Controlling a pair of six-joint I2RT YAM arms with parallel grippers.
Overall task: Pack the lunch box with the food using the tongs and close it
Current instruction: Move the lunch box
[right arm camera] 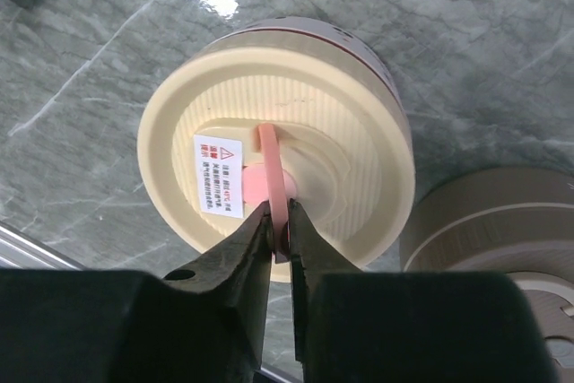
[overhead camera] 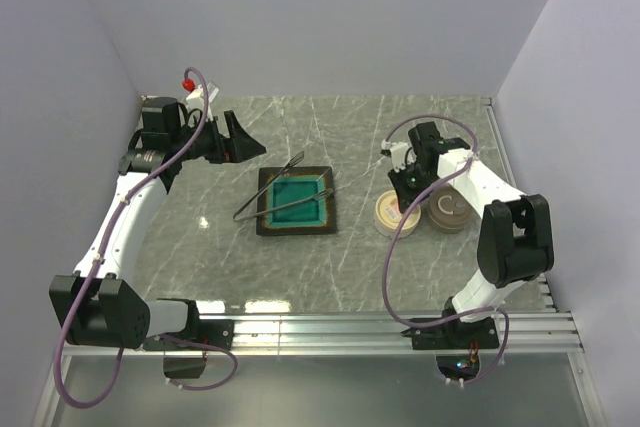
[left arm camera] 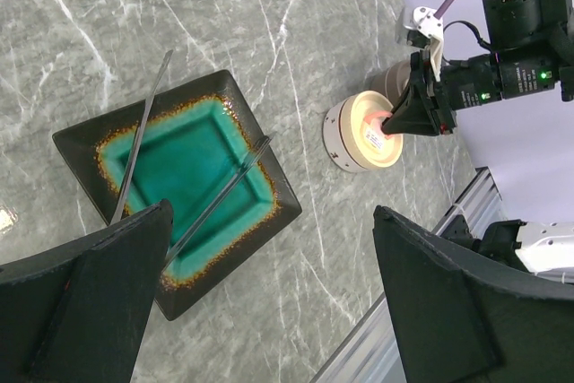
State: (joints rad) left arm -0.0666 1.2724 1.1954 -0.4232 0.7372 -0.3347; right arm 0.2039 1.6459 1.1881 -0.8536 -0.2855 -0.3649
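Observation:
The lunch box [overhead camera: 392,212] is a round cream tub on the right, with a ribbed cream inner lid [right arm camera: 296,96] on it. My right gripper [right arm camera: 280,221] is shut on the pink tab [right arm camera: 267,163] standing up from that lid. It hangs just above the box [left arm camera: 363,132]. The tongs [overhead camera: 272,195] lie across the teal tray [overhead camera: 296,227] at mid-table, and their two thin arms [left arm camera: 142,136] cross it. My left gripper [overhead camera: 235,137] is open and empty, high above the table behind and left of the tray. The food is not clearly in view.
A round tan cover [overhead camera: 450,213] lies right of the box, touching or nearly touching it. A small glint of light shows left of the tray. A red thing [overhead camera: 187,80] sits near the back wall by the left arm. A metal rail [overhead camera: 400,325] runs along the near edge.

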